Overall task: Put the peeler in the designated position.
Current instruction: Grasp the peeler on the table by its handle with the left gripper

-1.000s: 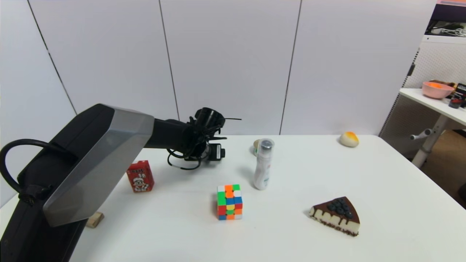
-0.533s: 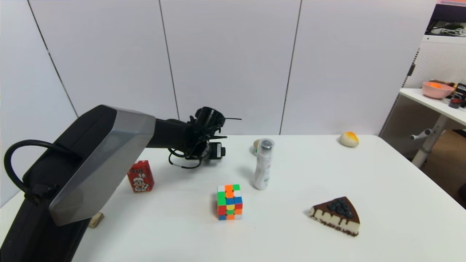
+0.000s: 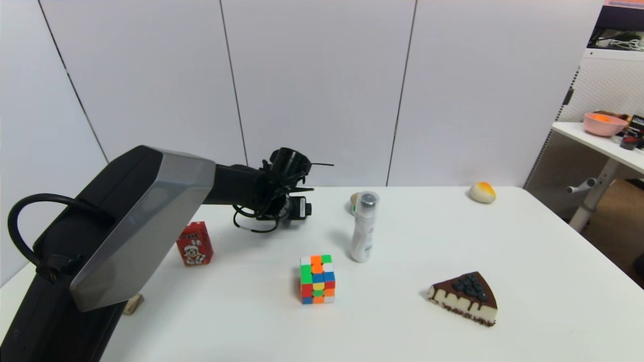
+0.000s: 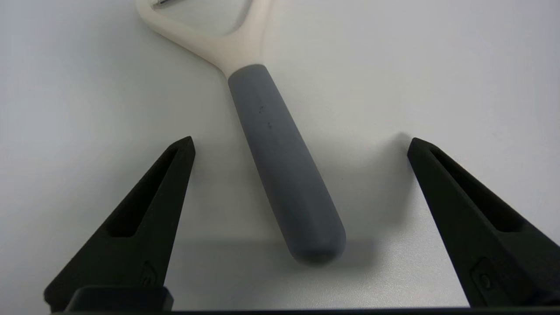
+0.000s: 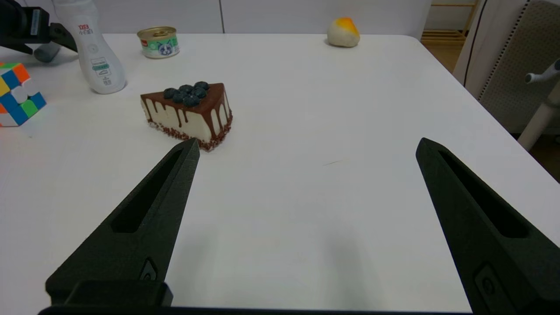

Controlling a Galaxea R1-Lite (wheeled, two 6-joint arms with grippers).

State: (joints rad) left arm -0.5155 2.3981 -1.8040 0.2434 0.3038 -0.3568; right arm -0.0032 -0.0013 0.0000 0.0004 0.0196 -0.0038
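Cardboard, red and printed with a cartoon face, forms the small carton (image 3: 193,244) seen left of the multicoloured puzzle cube (image 3: 317,279). Behind the cube, the left gripper (image 4: 299,142) is held low over the white table (image 3: 528,281), its fingers (image 4: 144,218) spread wide on either side of the peeler (image 4: 280,170), a Y-shaped tool with a cream forked head and dark grey rounded handle; the handle is touched by neither finger and lies flat on the tabletop. Right of the cube, an upright white plastic bottle (image 3: 363,229) is seen, then a chocolate-topped cake slice (image 3: 465,297). The right gripper (image 5: 306,146) is held wide open and empty near that slice.
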